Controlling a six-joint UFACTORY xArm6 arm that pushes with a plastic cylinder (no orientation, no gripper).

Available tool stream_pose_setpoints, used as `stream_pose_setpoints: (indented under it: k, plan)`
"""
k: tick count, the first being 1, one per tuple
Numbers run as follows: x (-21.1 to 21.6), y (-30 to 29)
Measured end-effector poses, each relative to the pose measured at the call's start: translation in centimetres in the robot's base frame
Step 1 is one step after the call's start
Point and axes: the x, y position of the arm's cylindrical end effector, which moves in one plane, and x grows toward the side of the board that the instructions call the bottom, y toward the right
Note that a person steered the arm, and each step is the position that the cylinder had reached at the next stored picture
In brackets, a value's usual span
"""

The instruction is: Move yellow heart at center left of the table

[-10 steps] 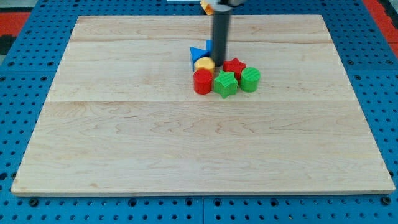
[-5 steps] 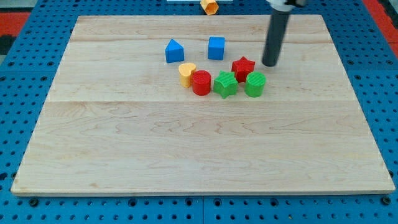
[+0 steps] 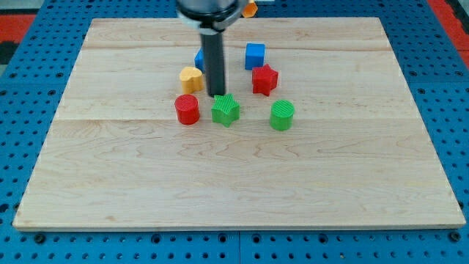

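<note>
The yellow heart [image 3: 190, 78] lies on the wooden board [image 3: 234, 169] a little left of the middle, toward the view's top. My tip [image 3: 218, 94] stands just right of it, right above the green star [image 3: 226, 110]. A red cylinder [image 3: 187, 109] sits below the heart. A blue block [image 3: 198, 60] is mostly hidden behind the rod.
A blue cube [image 3: 255, 56] and a red star [image 3: 264, 79] lie right of the rod. A green cylinder [image 3: 282, 115] sits right of the green star. An orange block [image 3: 250, 9] lies off the board at the view's top.
The rod has moved from the right of the blocks to the left, behind the green star. The yellow heart, red cylinder, green star and green cylinder have shifted left and spread apart.
</note>
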Motion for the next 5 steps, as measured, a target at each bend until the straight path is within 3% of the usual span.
stream_pose_setpoints:
  k: [1,3,5]
  plan:
    - [-1.2,-1.3]
    - [-4.3,-13.5]
    - [-5.8,-16.5]
